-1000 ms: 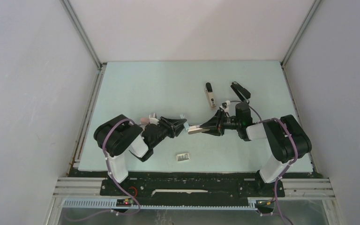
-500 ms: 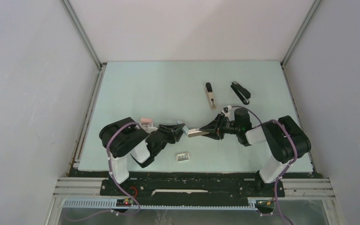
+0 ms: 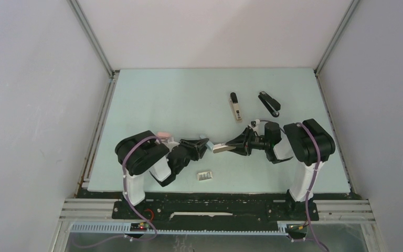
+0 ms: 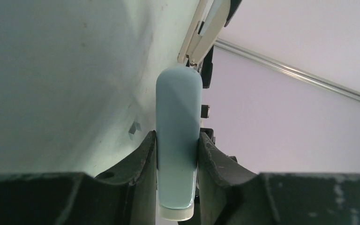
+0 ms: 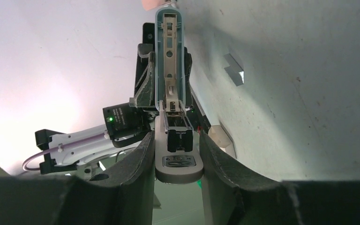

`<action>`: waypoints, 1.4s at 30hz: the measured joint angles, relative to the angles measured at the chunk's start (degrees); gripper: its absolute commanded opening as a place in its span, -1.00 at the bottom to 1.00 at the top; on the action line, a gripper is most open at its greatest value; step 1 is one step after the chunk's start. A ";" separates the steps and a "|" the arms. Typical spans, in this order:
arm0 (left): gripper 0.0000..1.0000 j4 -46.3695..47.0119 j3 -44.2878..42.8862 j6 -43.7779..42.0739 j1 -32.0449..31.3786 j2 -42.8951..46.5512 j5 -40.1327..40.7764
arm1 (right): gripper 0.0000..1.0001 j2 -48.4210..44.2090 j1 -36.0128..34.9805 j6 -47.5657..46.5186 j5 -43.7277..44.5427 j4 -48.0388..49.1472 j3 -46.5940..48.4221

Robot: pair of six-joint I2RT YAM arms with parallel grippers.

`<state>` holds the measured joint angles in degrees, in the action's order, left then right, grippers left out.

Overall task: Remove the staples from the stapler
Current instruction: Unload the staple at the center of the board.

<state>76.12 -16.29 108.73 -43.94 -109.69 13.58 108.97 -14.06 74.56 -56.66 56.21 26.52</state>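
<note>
Two grippers share one load above the table (image 3: 152, 100). The left gripper (image 3: 202, 143) is clamped on the pale-blue cover (image 4: 178, 117) of the stapler (image 3: 218, 146). The right gripper (image 3: 237, 145) is clamped on its grey base (image 5: 178, 168). The stapler hangs hinged open between them, clear of the surface.

Step in hand, as judged: open the magazine and tip out its load.
- Hold both grips square on the flat sides. The cover is smooth and may slide in the pads.
- Turn the open side downward over bare table, away from the white stapler (image 3: 235, 106), the black stapler (image 3: 269, 103) and the pink block (image 3: 162, 135).
- Spread the halves slowly, since the hinge takes the strain.

Container: the magazine (image 5: 176, 133) sits dark and nearly end-on in the right wrist view. Whether any strip remains inside cannot be told. The underside of the cover shows only a bare metal plate.

Staples (image 3: 204, 176): a small whitish tray with several slots lies on the table near the front edge, just in front of the left gripper and apart from the stapler
</note>
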 measured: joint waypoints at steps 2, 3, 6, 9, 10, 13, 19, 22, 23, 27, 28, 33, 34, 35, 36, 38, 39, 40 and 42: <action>-1.00 0.09 -0.55 -0.76 -0.63 0.09 0.17 | -0.47 0.57 0.83 0.61 -1.49 2.14 0.02; -1.00 0.11 -0.83 -1.14 -1.03 0.33 0.24 | -0.41 0.55 1.07 0.79 -2.05 3.13 0.02; -1.00 0.15 -1.38 -2.84 -1.81 1.90 0.31 | -0.23 0.31 1.68 1.42 -3.67 5.86 0.13; -1.00 -0.02 -1.40 -4.48 -2.97 4.59 0.33 | 0.05 -1.33 2.05 2.03 -5.11 8.57 0.37; -1.00 0.00 -1.40 -5.07 -3.23 5.38 0.28 | 0.18 -1.55 2.08 2.10 -5.22 8.92 0.44; -1.00 1.14 -1.68 -7.02 -4.50 8.02 -0.98 | 0.47 -2.78 2.03 2.97 -5.29 10.78 1.07; -1.00 2.54 -2.32 -10.40 -6.86 12.72 -3.41 | 0.69 -5.95 2.05 4.17 -6.64 13.64 1.25; -1.00 2.54 -2.21 -11.67 -6.95 14.99 -3.45 | 0.70 -8.24 2.80 4.13 -7.80 14.99 1.31; -1.00 2.56 -2.10 -12.00 -6.95 15.87 -3.30 | 0.70 -9.18 3.34 4.11 -8.50 15.69 1.31; -1.00 4.31 0.15 -12.81 -6.95 20.20 -2.73 | 0.72 -14.60 8.00 1.84 -11.52 17.68 1.38; -1.00 5.05 0.76 -12.81 -6.95 21.16 -2.73 | 0.74 -16.68 9.60 0.33 -12.35 17.70 1.40; -1.00 6.10 1.86 -12.79 -6.93 22.38 -3.04 | 0.97 -31.91 15.10 -16.81 -17.92 8.92 1.70; -1.00 6.12 2.16 -12.76 -6.93 22.38 -3.26 | 0.99 -35.87 15.67 -22.71 -19.06 4.59 1.99; -1.00 6.10 2.40 -12.74 -6.93 22.38 -3.41 | 0.99 -40.09 16.04 -30.14 -19.93 -0.98 2.36; -1.00 6.10 2.62 -12.70 -6.93 22.38 -3.54 | 0.99 -44.83 16.02 -40.30 -20.41 -8.94 3.28; -1.00 6.14 3.26 -12.52 -6.93 22.38 -3.80 | 0.99 -51.80 14.56 -66.75 -19.32 -30.67 8.44; -1.00 6.10 3.65 -12.33 -6.93 22.38 -3.89 | 0.99 -53.42 12.85 -80.30 -17.59 -40.41 11.69; -1.00 6.10 4.13 -12.24 -6.93 22.38 -3.93 | 0.99 -54.45 10.38 -93.88 -14.53 -47.98 14.16; -1.00 6.05 4.96 -11.85 -6.93 22.36 -4.20 | 0.99 -56.00 6.34 -112.41 -9.70 -55.28 13.90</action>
<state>82.17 -11.33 96.88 -50.87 -87.33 9.39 52.97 -7.73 -37.85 -66.37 0.93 40.42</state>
